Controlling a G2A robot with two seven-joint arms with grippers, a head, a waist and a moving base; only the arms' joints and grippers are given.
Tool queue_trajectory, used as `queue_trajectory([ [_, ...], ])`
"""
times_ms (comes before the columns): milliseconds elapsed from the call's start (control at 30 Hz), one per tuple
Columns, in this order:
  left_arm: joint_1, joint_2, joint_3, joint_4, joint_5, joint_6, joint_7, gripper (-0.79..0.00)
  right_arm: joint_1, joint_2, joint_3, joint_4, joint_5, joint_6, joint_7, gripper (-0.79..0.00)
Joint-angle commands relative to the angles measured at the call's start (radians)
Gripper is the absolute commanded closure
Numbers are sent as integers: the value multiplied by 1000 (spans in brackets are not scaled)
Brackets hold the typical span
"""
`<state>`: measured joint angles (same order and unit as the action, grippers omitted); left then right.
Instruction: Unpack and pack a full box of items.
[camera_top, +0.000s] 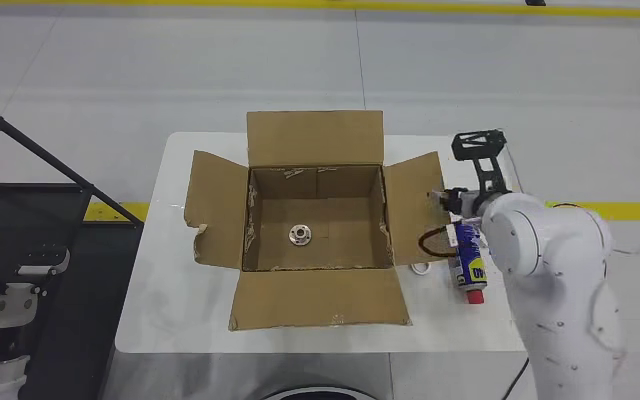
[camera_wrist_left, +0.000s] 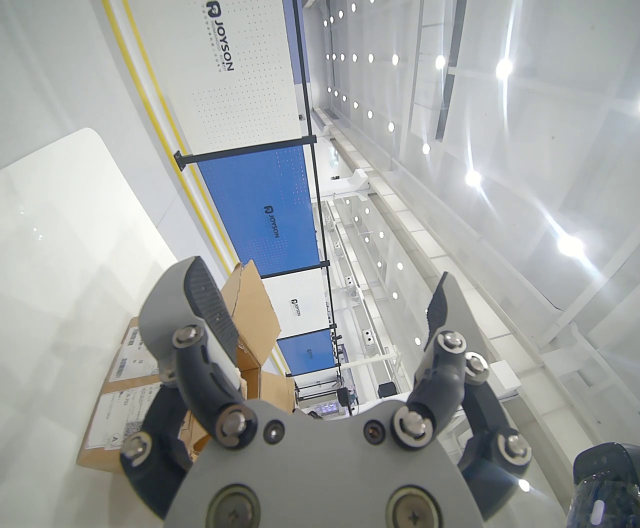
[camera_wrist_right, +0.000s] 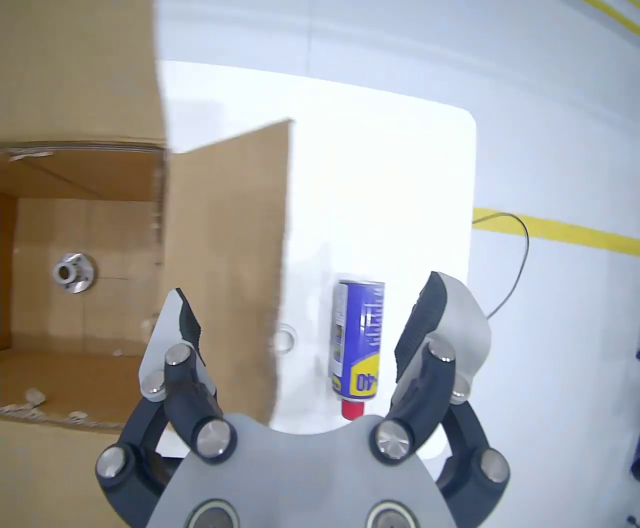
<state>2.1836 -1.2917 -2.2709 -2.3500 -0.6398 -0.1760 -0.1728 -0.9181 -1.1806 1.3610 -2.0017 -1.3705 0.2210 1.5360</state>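
Pictured mid-packing, by the look of it: right end effector (camera_wrist_right: 307, 305) wide open over spray can (camera_wrist_right: 357, 340) lying on table (camera_top: 200, 300) beside open cardboard box (camera_top: 316, 140). Next, likely reaching down for spray can.

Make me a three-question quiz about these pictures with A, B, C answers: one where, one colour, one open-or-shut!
1. Where is the small round silver metal part? A in the open brown cardboard box; B under the box; C in a gripper.
2. What colour is the cap of the blue spray can lying beside the box? A green; B red; C yellow.
3. The right gripper is: A shut on the can; B shut on nothing; C open.
Answers: 1 A, it lies on the box floor. 2 B, the red cap shows at the can's end. 3 C, its fingers stand apart, holding nothing.
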Motion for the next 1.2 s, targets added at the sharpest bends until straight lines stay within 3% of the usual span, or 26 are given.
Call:
queue_trajectory([
  [0, 0, 0, 0, 0, 0, 0, 0, -785, -30, 8, 55, 27, -7, -26, 0, -785],
  [133, 0, 0, 0, 0, 0, 0, 0, -785, -71, 21, 105, 140, 16, -79, 0, -785],
  [400, 0, 0, 0, 0, 0, 0, 0, -785, -77, 35, 96, 319, 135, -138, 0, -785],
  [1167, 0, 0, 0, 0, 0, 0, 0, -785, -90, 105, 9, 408, 297, -123, 0, -785],
])
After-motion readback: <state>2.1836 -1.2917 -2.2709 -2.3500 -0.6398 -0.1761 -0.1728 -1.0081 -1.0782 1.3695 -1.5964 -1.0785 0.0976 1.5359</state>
